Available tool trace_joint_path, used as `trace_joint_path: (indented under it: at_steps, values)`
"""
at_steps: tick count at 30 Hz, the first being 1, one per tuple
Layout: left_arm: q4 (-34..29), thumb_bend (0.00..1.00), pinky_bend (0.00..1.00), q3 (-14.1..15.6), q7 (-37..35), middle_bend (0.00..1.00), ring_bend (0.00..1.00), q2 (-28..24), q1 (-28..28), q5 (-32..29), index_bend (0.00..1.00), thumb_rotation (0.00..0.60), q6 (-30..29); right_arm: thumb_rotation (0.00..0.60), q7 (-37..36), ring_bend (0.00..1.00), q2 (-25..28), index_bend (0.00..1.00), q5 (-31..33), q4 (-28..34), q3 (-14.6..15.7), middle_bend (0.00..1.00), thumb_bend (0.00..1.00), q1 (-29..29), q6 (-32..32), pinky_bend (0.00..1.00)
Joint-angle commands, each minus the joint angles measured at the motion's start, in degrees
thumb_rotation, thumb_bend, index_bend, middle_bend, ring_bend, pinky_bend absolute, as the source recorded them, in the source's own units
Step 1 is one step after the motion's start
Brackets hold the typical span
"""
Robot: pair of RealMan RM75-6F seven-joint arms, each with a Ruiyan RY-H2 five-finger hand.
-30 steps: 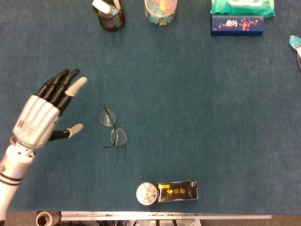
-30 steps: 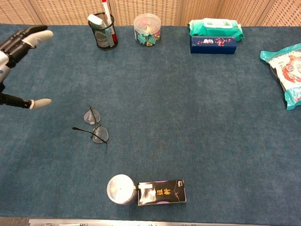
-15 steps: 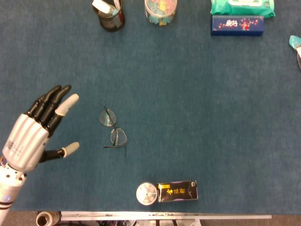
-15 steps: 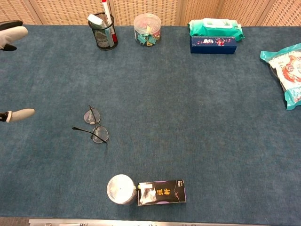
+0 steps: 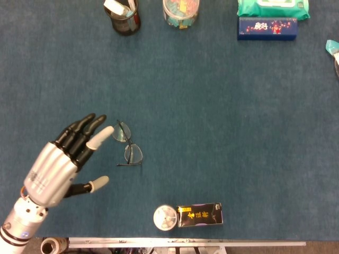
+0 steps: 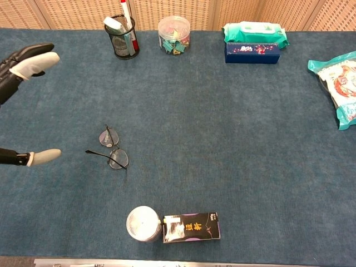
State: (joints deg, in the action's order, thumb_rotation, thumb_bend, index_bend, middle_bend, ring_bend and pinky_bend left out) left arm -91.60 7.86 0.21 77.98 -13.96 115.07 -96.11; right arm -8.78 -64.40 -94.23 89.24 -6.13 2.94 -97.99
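Fingers (image 5: pixel 85 135) of our left hand (image 5: pixel 61 164) are spread apart and extended, holding nothing; the thumb sticks out to the side, well separated from the rest. We see the hand above the blue table cover (image 5: pixel 212 116), its fingertips reaching just beside the upper lens of the glasses (image 5: pixel 127 144); from the head view we cannot tell whether they touch the frame. In the chest view only the fingertips and thumb tip of that hand show at the left edge, apart from the glasses (image 6: pixel 111 149).

Glasses: thin wire frame, lying flat on the cover left of centre, one temple arm folded out toward the left.

Our right hand appears in neither view.

Other items on the cover:
- mesh pen cup (image 6: pixel 124 40), far edge, left, upright, holding markers.
- clear round jar (image 6: pixel 174 34) with coloured contents, just right of the pen cup.
- green wipes pack (image 6: pixel 255 33), far edge, right of centre, with a dark blue box (image 6: pixel 251 53) touching its near side.
- snack bag (image 6: pixel 340 83), at the right edge, partly cut off.
- small round tin (image 6: pixel 143 223), near edge, touching a black box (image 6: pixel 191 227) with gold lettering lying on its side.
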Motion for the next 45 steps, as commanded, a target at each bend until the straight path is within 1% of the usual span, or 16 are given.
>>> trace_joint_path:
  at_steps: [1, 6, 11, 19, 25, 33, 45]
  values:
    - [0.1, 0.08, 0.17, -0.1, 0.2, 0.00, 0.01, 1.1, -0.3, 0.4, 0.00, 0.600, 1.0, 0.600, -0.2, 0.31, 0.1, 0.29, 0.1, 0.0, -0.1, 0.42, 0.21, 0.0, -0.1, 0.30]
    - [0.8, 0.08, 0.17, -0.6, 0.3, 0.00, 0.01, 3.2, -0.9, 0.4, 0.00, 0.600, 2.8, 0.600, -0.5, 0.31, 0.2, 0.29, 0.2, -0.1, -0.1, 0.42, 0.21, -0.1, -0.1, 0.30]
    - [1.7, 0.08, 0.17, -1.7, 0.3, 0.00, 0.01, 5.0, -2.0, -0.8, 0.00, 0.600, 4.9, 0.600, -0.6, 0.31, 0.3, 0.29, 0.2, 0.0, -0.2, 0.42, 0.21, -0.1, -0.3, 0.30]
    - [2.5, 0.08, 0.17, -2.6, 1.2, 0.00, 0.01, 6.7, -3.2, -2.4, 0.00, 0.600, 7.9, 0.600, -0.8, 0.31, 0.4, 0.29, 0.3, 0.0, -0.2, 0.42, 0.21, -0.2, -0.3, 0.30]
    - [3.3, 0.08, 0.17, -2.6, 1.2, 0.00, 0.01, 8.0, -3.6, -2.8, 0.00, 0.600, 8.7, 0.600, -0.9, 0.31, 0.4, 0.29, 0.3, 0.0, -0.3, 0.42, 0.21, -0.2, -0.5, 0.30]
    - [5.3, 0.08, 0.17, -3.9, 0.9, 0.00, 0.01, 9.4, -4.5, -5.4, 0.00, 0.600, 10.4, 0.600, -1.0, 0.31, 0.5, 0.29, 0.3, 0.0, -0.3, 0.42, 0.21, -0.3, -0.6, 0.30]
    - [7.9, 0.08, 0.17, -4.1, 0.1, 0.00, 0.01, 11.0, -5.2, -7.4, 0.00, 0.600, 11.6, 0.600, -1.0, 0.31, 0.6, 0.29, 0.3, 0.1, -0.4, 0.42, 0.21, -0.4, -0.8, 0.30]
